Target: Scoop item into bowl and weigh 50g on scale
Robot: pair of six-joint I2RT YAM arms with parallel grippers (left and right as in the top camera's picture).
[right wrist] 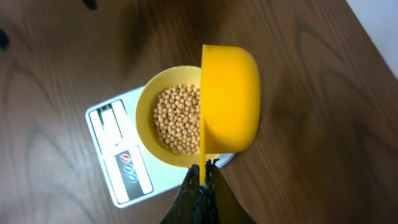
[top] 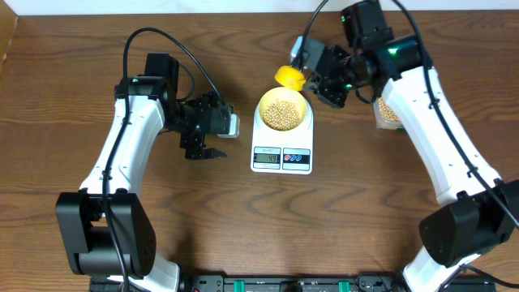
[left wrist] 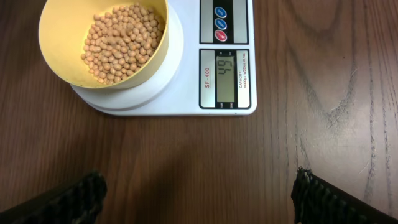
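The pale yellow bowl [top: 284, 99] stands on the white scale [top: 281, 158] mid-table, holding a heap of tan beans [top: 283, 113]. In the left wrist view the bowl [left wrist: 144, 67], its beans [left wrist: 121, 40] and the scale [left wrist: 186, 93] are close, and the display [left wrist: 227, 78] reads 49. My right gripper [top: 312, 79] is shut on the thin handle of a yellow scoop [top: 289, 77], which is tipped on its side over the bowl's rim [right wrist: 146, 124]; the scoop [right wrist: 230, 99] shows no beans inside. My left gripper [top: 203, 152] hangs open and empty left of the scale, fingers [left wrist: 87, 190] wide apart.
A clear container of beans [top: 388, 113] sits at the right, mostly hidden under my right arm. Bare wooden table lies in front of the scale and to both sides. Both arm bases stand at the near edge.
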